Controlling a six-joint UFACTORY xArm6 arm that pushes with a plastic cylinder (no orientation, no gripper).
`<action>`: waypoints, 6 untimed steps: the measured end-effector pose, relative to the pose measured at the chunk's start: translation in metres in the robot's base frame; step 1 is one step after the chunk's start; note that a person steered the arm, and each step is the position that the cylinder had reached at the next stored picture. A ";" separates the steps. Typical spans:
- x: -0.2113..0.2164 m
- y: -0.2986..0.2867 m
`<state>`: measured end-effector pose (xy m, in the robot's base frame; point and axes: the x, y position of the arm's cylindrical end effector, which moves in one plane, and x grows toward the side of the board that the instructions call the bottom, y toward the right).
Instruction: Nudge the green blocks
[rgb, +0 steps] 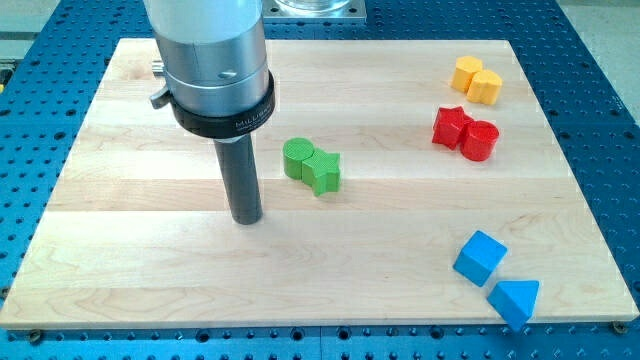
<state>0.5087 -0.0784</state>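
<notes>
Two green blocks sit touching near the board's middle: a green round block (297, 158) on the left and a green star-like block (324, 171) on the right. My tip (247, 219) rests on the wooden board to the lower left of the green round block, a short gap away and not touching it. The dark rod rises from the tip to the large silver arm body at the view's top left.
A yellow pair (477, 79) lies at the top right, a red star (451, 126) and red cylinder (480, 140) below it. A blue cube (480, 257) and blue triangle (515, 299) lie at the bottom right. The wooden board (150, 270) ends near the view's bottom.
</notes>
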 end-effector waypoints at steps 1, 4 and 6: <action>0.000 0.000; 0.015 0.015; 0.009 0.018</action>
